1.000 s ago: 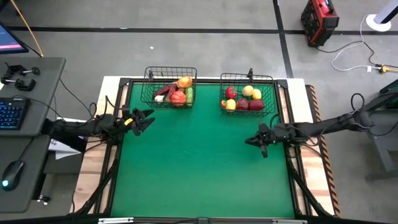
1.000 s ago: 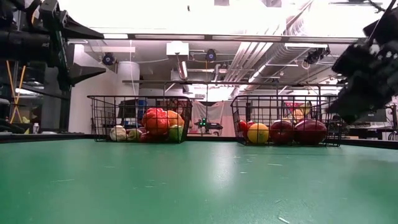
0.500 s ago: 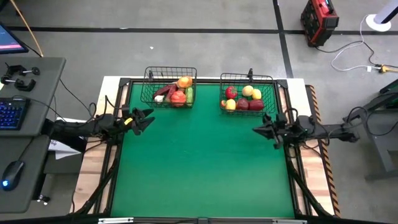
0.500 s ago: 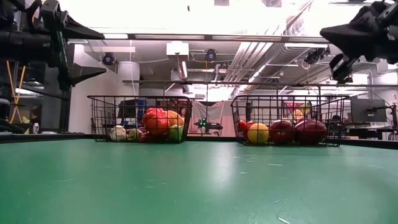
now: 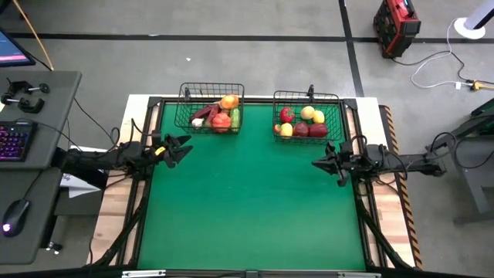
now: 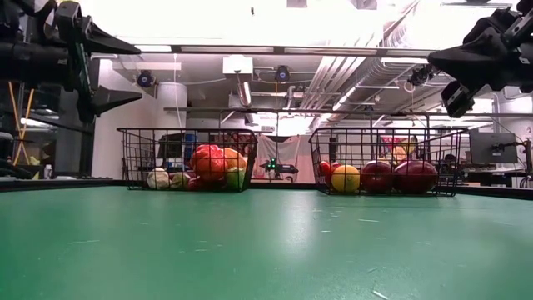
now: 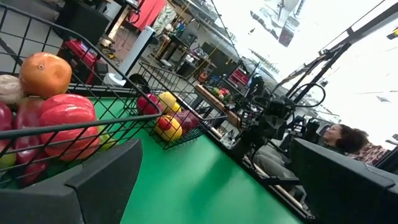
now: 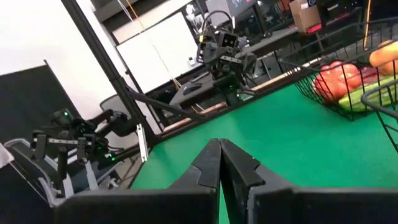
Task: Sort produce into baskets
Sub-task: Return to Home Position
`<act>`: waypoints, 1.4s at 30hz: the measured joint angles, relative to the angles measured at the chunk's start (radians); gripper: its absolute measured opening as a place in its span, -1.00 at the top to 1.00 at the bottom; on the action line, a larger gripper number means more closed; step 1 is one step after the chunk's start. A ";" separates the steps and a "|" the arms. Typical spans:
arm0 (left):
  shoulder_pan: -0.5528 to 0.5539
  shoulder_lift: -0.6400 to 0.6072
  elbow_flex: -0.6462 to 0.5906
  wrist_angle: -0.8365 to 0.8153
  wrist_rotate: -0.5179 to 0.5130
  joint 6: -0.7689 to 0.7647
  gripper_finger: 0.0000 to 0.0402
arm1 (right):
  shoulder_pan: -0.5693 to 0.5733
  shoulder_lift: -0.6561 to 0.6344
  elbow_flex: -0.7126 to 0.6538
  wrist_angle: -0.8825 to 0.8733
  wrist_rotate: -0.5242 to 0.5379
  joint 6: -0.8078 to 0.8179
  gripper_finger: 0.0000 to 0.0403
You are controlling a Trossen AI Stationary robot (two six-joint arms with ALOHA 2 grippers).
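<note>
Two black wire baskets stand at the table's far edge. The left basket [image 5: 210,110] holds red, orange, green, maroon and white produce [image 5: 221,116]. The right basket [image 5: 307,117] holds red, yellow and dark maroon produce [image 5: 302,123]. My left gripper [image 5: 182,147] hovers open and level at the table's left edge, nothing between its fingers. My right gripper [image 5: 318,163] hovers shut and level at the table's right edge, holding nothing.
The green tabletop [image 5: 247,208] lies bare between the arms. A desk with a keyboard and mouse [image 5: 15,212] stands left of the table. A person [image 7: 348,138] sits in the room beyond the right arm.
My right gripper has risen and tipped from slanting down to level. It has stayed shut. The left arm and the produce have kept still.
</note>
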 joint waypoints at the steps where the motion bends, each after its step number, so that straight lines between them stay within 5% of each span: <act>1: 0.000 0.000 0.000 0.001 0.000 0.000 -0.98 | 0.000 0.000 0.000 -0.005 0.000 0.000 1.00; 10: 0.000 0.000 0.000 0.000 0.000 0.000 -0.98 | 0.000 0.000 0.000 -0.046 0.000 -0.011 1.00; 17: 0.000 0.000 0.000 0.000 0.000 0.000 -0.98 | 0.016 0.000 0.000 -0.046 -0.008 -0.534 1.00; 42: 0.000 0.000 0.000 0.000 -0.001 0.000 -0.98 | 0.018 0.026 0.000 -0.050 -0.007 -0.444 1.00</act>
